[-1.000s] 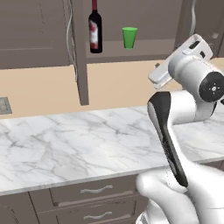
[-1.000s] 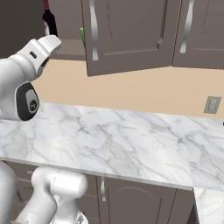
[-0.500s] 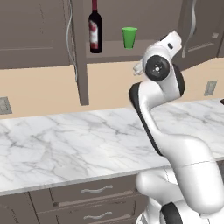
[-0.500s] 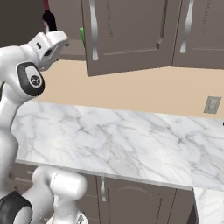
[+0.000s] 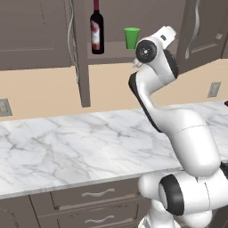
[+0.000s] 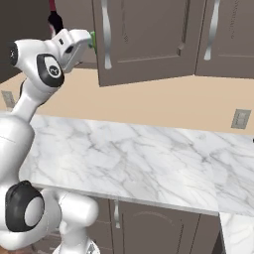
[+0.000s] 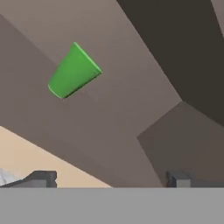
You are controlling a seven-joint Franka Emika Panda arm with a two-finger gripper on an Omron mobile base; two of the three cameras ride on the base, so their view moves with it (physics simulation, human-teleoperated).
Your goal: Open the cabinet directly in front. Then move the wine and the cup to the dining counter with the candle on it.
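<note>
The cabinet (image 5: 80, 53) stands open, its doors swung outward over the marble worktop (image 5: 89, 142), with a long curved silver handle (image 6: 105, 30) on the door seen in the right base view. On the shelf inside stand the wine (image 5: 96, 31), upright toward the left, and the cup (image 5: 131, 38), upright to its right and apart from the bottle. The arm is raised toward the shelf, with its hand close beside the cup in the left base view. In the hand view the cup (image 7: 73, 72) appears tilted by the camera's roll, resting on the shelf ahead of the gripper (image 7: 111, 178). The two fingertips (image 7: 41, 177) stand wide apart at the lower edge, with nothing between them.
</note>
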